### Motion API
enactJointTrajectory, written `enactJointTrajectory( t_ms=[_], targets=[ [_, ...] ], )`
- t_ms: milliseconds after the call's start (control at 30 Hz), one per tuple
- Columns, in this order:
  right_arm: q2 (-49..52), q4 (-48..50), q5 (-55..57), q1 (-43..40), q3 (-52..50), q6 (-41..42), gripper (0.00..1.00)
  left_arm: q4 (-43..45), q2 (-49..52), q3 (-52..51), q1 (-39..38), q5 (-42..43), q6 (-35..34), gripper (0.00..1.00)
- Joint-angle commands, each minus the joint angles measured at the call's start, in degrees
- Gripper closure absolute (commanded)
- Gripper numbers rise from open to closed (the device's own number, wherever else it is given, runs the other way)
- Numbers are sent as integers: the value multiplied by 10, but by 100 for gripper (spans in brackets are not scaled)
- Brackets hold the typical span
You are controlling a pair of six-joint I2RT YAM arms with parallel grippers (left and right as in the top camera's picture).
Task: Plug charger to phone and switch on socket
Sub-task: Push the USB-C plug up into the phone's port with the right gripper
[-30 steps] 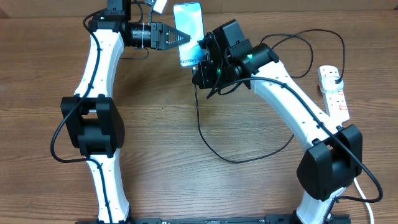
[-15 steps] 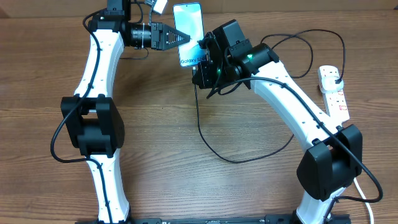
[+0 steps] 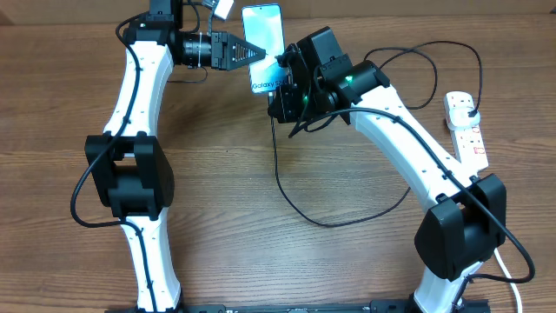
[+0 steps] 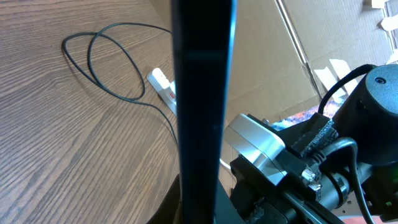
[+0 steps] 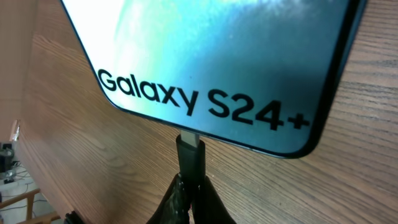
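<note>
Now the left gripper [image 3: 253, 54] clamps the phone [image 3: 263, 26], and the right gripper [image 5: 189, 190] pinches the charger [image 5: 189, 152] tip at its port; it likely needs pushing home.

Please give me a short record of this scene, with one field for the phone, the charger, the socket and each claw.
phone: phone has its screen lit, with "Galaxy S24+" text at its lower end
left claw: left claw is shut on the phone's side edge
right claw: right claw is shut on the charger's connector
charger: charger has its connector at the phone's lower edge, some metal showing; the cable loops over the table
socket: socket lies on the table near the right arm, apart from both claws; switch state cannot be told
</note>
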Motion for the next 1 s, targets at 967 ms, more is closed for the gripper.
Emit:
enactJointTrajectory(
  t_ms=[967],
  targets=[
    [-18, -1, -25, -12, 13, -7, 96, 3, -33, 16, 2, 49, 11, 96]
  ],
)
